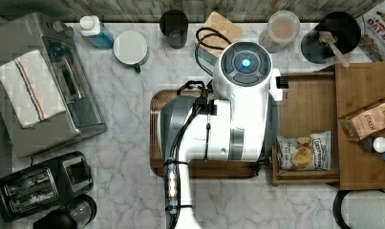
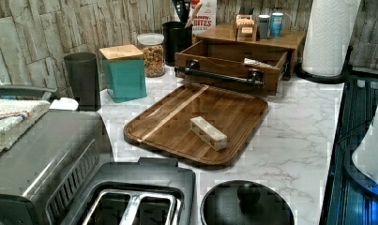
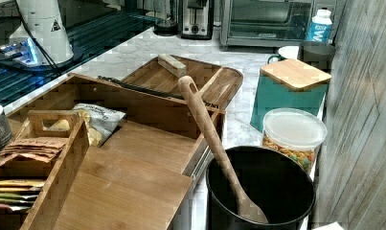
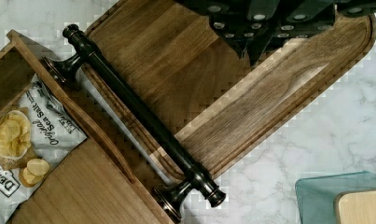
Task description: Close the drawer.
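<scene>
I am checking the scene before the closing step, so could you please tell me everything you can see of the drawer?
The drawer is a shallow brown wooden box with thin walls and a flat wood-grain floor, pulled out from under the wooden cabinet top. A dark metal bar handle runs across its front on two posts. A bag of chips lies inside near one corner. Its front faces the darker wooden tray on the marble counter.

We see the white arm (image 1: 238, 119) folded over itself, wrist pointing straight down, the claw's (image 4: 269, 18) underside hidden.
</scene>
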`<act>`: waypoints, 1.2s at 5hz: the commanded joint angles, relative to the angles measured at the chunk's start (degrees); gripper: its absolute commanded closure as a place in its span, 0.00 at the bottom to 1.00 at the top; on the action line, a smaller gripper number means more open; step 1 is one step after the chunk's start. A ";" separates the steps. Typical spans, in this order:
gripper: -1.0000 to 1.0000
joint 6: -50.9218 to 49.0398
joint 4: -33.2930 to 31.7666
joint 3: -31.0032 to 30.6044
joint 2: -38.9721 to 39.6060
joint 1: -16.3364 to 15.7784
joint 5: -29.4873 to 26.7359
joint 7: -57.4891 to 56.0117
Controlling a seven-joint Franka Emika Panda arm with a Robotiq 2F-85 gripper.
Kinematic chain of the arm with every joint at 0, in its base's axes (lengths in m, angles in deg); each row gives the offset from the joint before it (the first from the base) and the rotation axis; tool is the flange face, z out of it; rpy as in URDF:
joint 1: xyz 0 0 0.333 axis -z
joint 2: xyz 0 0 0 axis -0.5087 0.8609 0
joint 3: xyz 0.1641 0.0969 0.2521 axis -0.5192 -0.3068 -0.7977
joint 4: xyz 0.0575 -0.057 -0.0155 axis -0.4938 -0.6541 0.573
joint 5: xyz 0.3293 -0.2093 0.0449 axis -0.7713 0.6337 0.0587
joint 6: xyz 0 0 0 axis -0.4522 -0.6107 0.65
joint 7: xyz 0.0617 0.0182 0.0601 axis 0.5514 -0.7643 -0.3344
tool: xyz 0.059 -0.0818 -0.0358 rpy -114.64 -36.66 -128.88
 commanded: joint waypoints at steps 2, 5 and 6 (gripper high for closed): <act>1.00 6.85 -8.33 -0.90 -2.58 -0.67 3.58 -9.62; 1.00 21.58 -20.72 -0.44 -2.72 0.12 5.57 -31.46; 1.00 27.88 -23.80 -0.24 -0.86 -0.26 9.91 -31.85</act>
